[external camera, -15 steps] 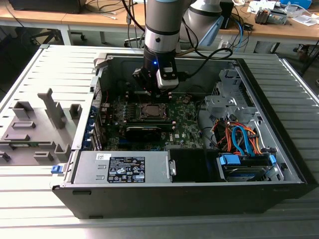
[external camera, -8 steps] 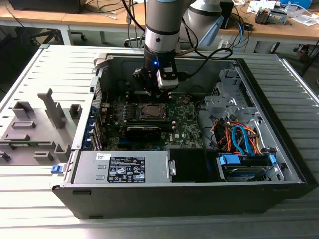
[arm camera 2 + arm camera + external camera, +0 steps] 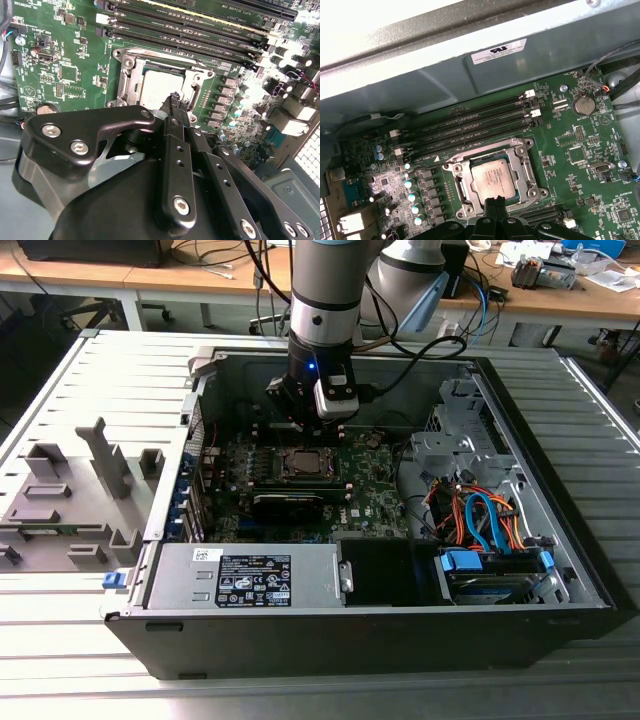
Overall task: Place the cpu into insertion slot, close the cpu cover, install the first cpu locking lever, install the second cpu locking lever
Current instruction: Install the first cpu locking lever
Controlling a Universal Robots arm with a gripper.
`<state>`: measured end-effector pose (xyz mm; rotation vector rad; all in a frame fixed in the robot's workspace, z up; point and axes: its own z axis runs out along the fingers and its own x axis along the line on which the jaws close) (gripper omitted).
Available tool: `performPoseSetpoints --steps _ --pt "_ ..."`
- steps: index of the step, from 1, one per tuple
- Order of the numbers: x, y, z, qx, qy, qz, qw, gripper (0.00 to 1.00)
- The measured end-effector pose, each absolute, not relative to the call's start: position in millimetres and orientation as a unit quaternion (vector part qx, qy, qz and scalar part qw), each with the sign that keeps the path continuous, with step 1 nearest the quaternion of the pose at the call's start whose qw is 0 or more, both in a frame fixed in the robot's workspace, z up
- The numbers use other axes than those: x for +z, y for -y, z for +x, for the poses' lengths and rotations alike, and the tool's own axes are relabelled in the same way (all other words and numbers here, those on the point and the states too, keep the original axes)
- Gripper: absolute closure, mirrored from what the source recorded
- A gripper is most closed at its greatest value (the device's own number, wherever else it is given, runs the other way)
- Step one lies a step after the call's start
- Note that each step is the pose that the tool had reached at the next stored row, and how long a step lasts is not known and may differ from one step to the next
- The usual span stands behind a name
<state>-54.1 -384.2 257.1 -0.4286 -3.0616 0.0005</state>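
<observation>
Silver-grey cpu (image 3: 492, 179) seated | cpu cover (image 3: 461, 187) framing its edges | gripper (image 3: 495, 202) clenched, empty, at cover's edge

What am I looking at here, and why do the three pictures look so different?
It is a robot arm reaching down into an open computer case that lies on a slatted grey table. The exterior view comes from a camera off the arm. Both wrist views come from cameras riding on the arm itself, so they look past its black jaws at the green circuit board. On that board a small square silver chip sits in its socket, with a silvery metal frame lying round it. The jaws are shut, hold nothing, and their tips are close by the chip's edge; whether they touch it I cannot tell. At the exterior view's left, a grey plastic rack lies on the table.
</observation>
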Motion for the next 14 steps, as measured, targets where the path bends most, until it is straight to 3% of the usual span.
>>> performPoseSetpoints --steps 14 --pt "257.1 384.2 -54.1 0.000 0.990 -0.135 0.025 0.89"
